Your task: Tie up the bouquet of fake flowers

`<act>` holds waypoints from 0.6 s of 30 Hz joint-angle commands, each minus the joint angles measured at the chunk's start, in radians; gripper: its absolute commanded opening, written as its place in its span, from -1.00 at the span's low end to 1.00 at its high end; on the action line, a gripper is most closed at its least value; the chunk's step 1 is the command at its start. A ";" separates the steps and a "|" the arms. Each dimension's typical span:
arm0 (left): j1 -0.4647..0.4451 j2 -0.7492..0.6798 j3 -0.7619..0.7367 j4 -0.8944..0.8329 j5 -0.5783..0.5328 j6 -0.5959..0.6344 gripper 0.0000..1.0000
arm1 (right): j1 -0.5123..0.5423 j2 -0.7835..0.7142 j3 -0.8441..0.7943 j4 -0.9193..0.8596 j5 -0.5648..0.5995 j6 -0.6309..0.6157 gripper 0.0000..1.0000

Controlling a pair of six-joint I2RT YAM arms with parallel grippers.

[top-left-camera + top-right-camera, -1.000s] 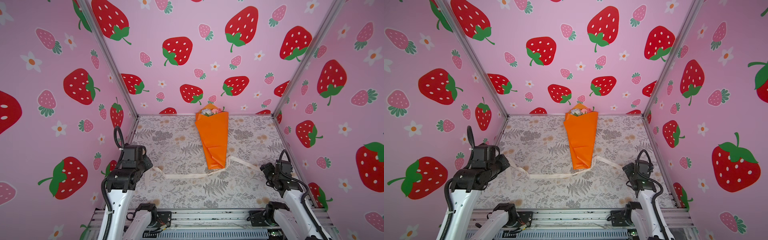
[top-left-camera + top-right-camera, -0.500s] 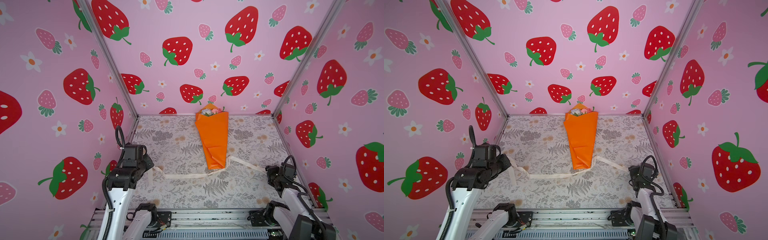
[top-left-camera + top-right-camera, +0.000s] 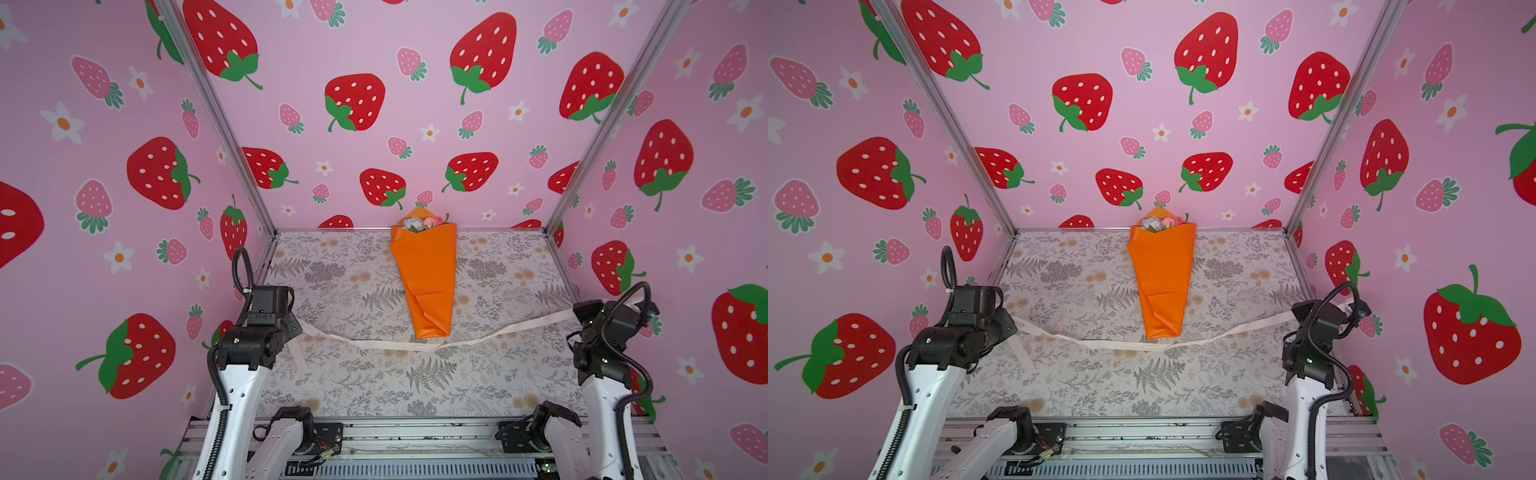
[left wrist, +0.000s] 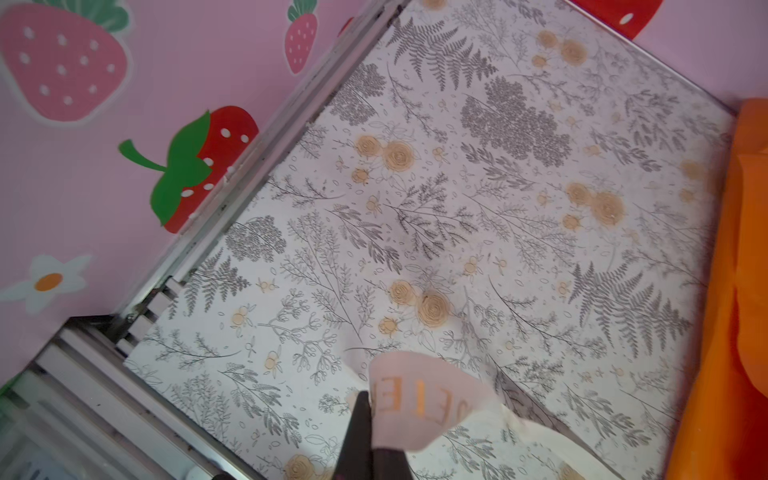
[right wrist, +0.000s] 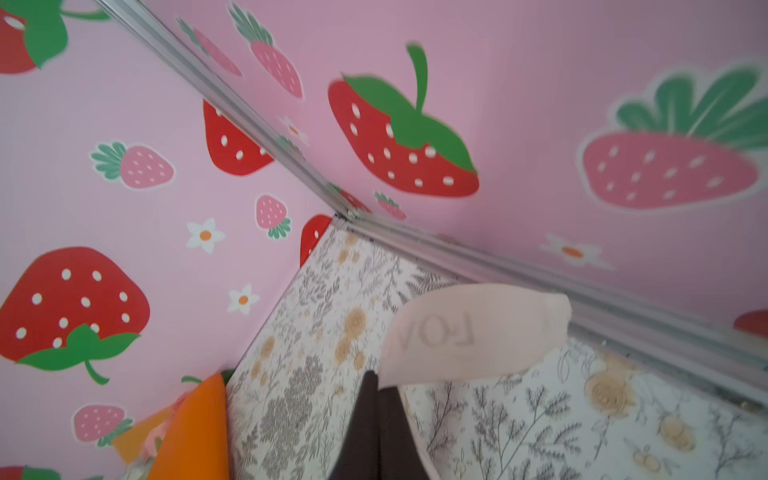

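The ribbon (image 3: 386,344) was pinched by the closed left gripper (image 4: 369,415) and right gripper (image 5: 377,399). The bouquet (image 3: 426,274) between them was judged light and crushable, best gripped at its narrow end.

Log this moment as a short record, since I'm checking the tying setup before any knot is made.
bouquet of white and pink fake flowers in orange paper: lying flat on floral-print table, blooms toward back wall
long cream ribbon: strung across table at bouquet's narrow end, untied
left gripper: shut on one ribbon end
right gripper: shut on the other end
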 commanded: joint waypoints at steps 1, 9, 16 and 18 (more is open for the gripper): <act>0.023 0.023 0.092 -0.057 -0.156 0.035 -1.00 | -0.005 0.001 0.072 -0.083 0.204 -0.159 -1.00; 0.083 0.158 0.110 -0.021 -0.041 0.127 -1.00 | -0.005 0.099 0.088 -0.076 0.120 -0.232 -1.00; 0.079 0.339 0.069 -0.018 0.061 0.337 -0.93 | -0.004 0.232 0.000 -0.033 0.033 -0.250 -1.00; 0.077 0.390 0.078 -0.025 0.015 0.320 -0.91 | -0.004 0.270 0.019 -0.042 0.022 -0.267 -1.00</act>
